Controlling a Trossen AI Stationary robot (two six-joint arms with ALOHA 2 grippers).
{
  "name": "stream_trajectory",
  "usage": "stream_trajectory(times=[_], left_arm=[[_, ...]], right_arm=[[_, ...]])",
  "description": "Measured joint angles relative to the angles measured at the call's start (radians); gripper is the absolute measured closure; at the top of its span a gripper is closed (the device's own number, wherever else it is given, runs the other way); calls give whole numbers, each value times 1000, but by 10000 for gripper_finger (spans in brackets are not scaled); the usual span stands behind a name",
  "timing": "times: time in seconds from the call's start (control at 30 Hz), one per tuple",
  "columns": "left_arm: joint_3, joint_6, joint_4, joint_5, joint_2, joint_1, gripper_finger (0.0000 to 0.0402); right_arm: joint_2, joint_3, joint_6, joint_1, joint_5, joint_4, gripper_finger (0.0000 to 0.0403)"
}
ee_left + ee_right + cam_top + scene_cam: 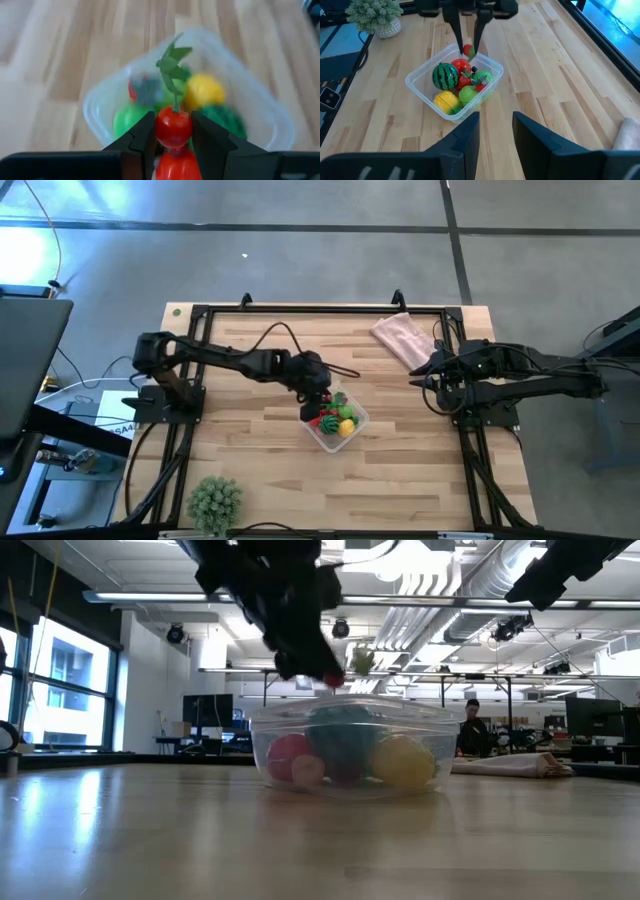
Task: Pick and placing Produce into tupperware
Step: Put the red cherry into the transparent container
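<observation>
The left pincer (173,131) is clamping a small red toy fruit (173,126) between its two fingers, hanging just above the tupperware (352,435) near the rim closest to its own arm. The jaws are closed on the fruit's round body, one finger on each side, and a green leafy stem (171,65) is sticking out beyond the fingertips, away from the wrist. So the fruit's long axis is running along the fingers, stem end leading and pointing sideways and slightly up. A second red fruit is showing behind the first, lying in the container below.

Directly beneath the pincer, inside the clear container, other produce is already lying: a dark-striped green watermelon (445,77), a yellow piece (447,102), a bright green one (468,93) and another red one (461,65). From the low view the held fruit is sitting just over the rim, not yet among the others.

Judging by its look, the fruit is light, hard, smooth plastic, likely slippery on its curve, so holding it across the widest part of the body seems right; the thin stem looks bendy and a poor place to grip. The tupperware seems light too and could slide on the desk (240,470) if nudged.

Farther out, the right pincer (496,122) is waiting well off to the side, above bare desk, fingers apart and empty. Beyond it a pink cloth (403,337) is lying by the desk's edge, and a spiky potted plant (215,501) is standing at the near edge, toward the left.
</observation>
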Motion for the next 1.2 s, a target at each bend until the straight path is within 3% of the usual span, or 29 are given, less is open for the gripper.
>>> stream_trajectory(times=[1.2], left_arm=[[-3, 77, -94, 11, 67, -17, 305]], right_arm=[[0, 0, 0, 0, 0, 0, 297]])
